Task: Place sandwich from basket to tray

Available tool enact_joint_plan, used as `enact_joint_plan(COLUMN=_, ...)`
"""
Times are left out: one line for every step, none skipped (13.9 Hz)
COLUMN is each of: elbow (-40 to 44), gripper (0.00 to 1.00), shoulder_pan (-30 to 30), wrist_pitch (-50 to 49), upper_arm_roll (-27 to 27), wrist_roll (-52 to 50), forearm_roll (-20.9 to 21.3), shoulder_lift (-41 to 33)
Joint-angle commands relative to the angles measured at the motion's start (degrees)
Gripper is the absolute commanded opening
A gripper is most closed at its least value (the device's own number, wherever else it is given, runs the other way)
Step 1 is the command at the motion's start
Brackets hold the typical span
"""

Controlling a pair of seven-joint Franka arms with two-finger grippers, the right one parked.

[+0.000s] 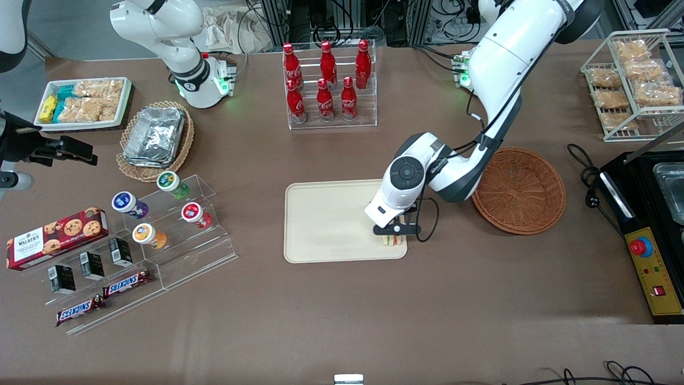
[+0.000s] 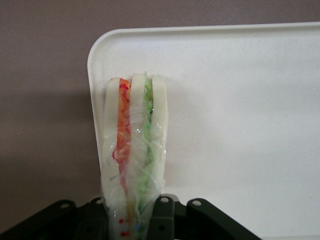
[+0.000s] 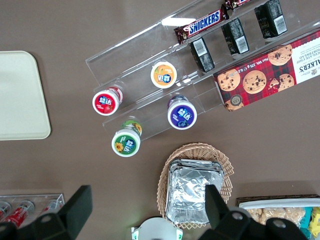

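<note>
Pale-bread sandwich (image 2: 134, 150) — clamped between gripper (image 2: 134, 220) fingers (image 2: 162, 217) — over tray (image 2: 240, 125).

Our left arm reaches in from the table's edge farthest from the front camera, elbow bent, its white forearm passing over the rim of the round reddish-brown woven wicker basket (image 1: 519, 191). Our wrist points straight down above the corner of the large flat cream-beige rectangular tray (image 1: 326, 222) nearest that basket and the front camera. Our black two-finger gripper (image 1: 394, 235) sits low there, fingers (image 2: 161, 215) pressed against the small triangular wrapped sandwich (image 2: 134, 150) (held upright, filling edge showing).
</note>
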Motion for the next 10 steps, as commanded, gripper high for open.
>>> enact_joint_plan(elbow=0.77, gripper=0.47, shoulder_pan=-0.64, wrist_pitch=0.53, upper_arm_roll=0.27, wrist_roll=-1.63, forearm_roll=1.3, shoulder_lift=0.49)
enact_joint_plan(elbow=0.77, gripper=0.63, shoulder_pan=-0.64, wrist_pitch=0.53, upper_arm_roll=0.27, wrist_roll=-1.63, forearm_roll=1.3, shoulder_lift=0.49)
enact_joint_plan(elbow=0.77, gripper=0.96, shoulder_pan=-0.64, wrist_pitch=0.53, upper_arm_roll=0.27, wrist_roll=-1.8, forearm_roll=1.3, shoulder_lift=0.49)
enact_joint_plan(elbow=0.77, gripper=0.99, shoulder_pan=-0.64, wrist_pitch=0.36, upper_arm_roll=0.27, wrist_roll=-2.24, forearm_roll=1.3, shoulder_lift=0.41)
enact_joint_plan(elbow=0.95, gripper=0.99, shoulder_pan=-0.64, wrist_pitch=0.36, upper_arm_roll=0.27, wrist_roll=-2.94, forearm_roll=1.3, shoulder_lift=0.4)
enact_joint_plan(elbow=1.12, gripper=0.99, shoulder_pan=-0.64, wrist_pitch=0.36, upper_arm_roll=0.27, wrist_roll=-3.12, forearm_roll=1.3, shoulder_lift=0.4)
enact_joint_plan(elbow=1.3, gripper=0.99, shoulder_pan=-0.56, wrist_pitch=0.36, upper_arm_roll=0.18, wrist_roll=-3.21, forearm_roll=0.86, shoulder_lift=0.14)
enact_joint_plan(elbow=1.65, gripper=0.99, shoulder_pan=-0.56, wrist_pitch=-0.17, upper_arm_roll=0.27, wrist_roll=-3.65, forearm_roll=0.86, shoulder_lift=-0.47)
enact_joint_plan(elbow=1.83, gripper=0.99, shoulder_pan=-0.38, wrist_pitch=-0.34, upper_arm_roll=0.27, wrist_roll=-4.35, forearm_roll=0.86, shoulder_lift=-1.43)
enact_joint_plan(elbow=1.91, gripper=0.99, shoulder_pan=-0.12, wrist_pitch=-0.69, upper_arm_roll=0.27, wrist_roll=-5.14, forearm_roll=0.86, shoulder_lift=-2.66)
